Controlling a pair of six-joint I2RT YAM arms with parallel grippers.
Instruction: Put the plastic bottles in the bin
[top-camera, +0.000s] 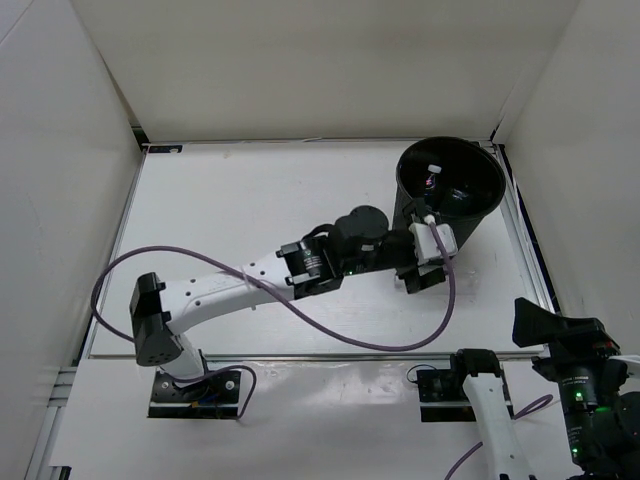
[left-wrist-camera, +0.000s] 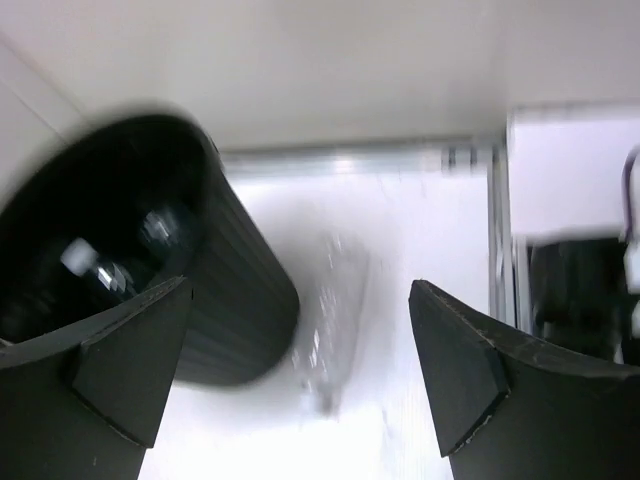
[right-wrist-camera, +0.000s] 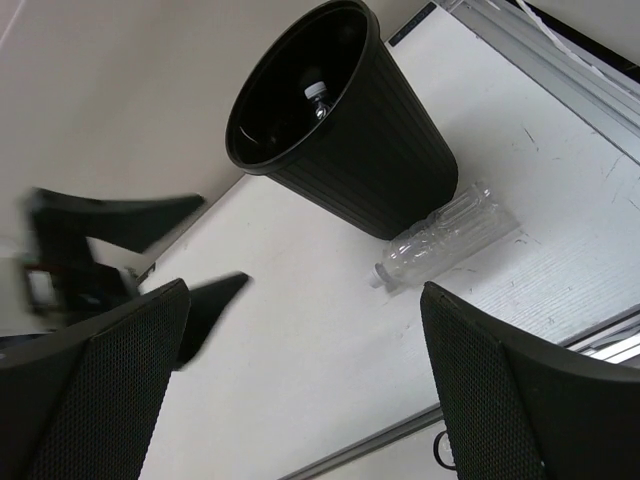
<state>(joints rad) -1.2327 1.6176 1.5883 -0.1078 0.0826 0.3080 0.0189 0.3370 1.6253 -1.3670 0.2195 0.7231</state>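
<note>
The black ribbed bin (top-camera: 450, 185) stands at the far right of the table; it also shows in the left wrist view (left-wrist-camera: 220, 300) and the right wrist view (right-wrist-camera: 350, 150). A bottle with a white cap (right-wrist-camera: 318, 97) lies inside it, also seen from above (top-camera: 432, 178). A plain clear bottle (right-wrist-camera: 450, 238) lies on the table against the bin's base, blurred in the left wrist view (left-wrist-camera: 335, 320). My left gripper (left-wrist-camera: 300, 290) is open and empty, just in front of the bin (top-camera: 425, 275). My right gripper (right-wrist-camera: 305, 300) is open and empty, well back from the bottle.
A metal rail (right-wrist-camera: 560, 60) runs along the table's right edge behind the bin. White walls enclose the table (top-camera: 250, 200). The left arm's purple cable (top-camera: 330, 330) loops over the near part of the table.
</note>
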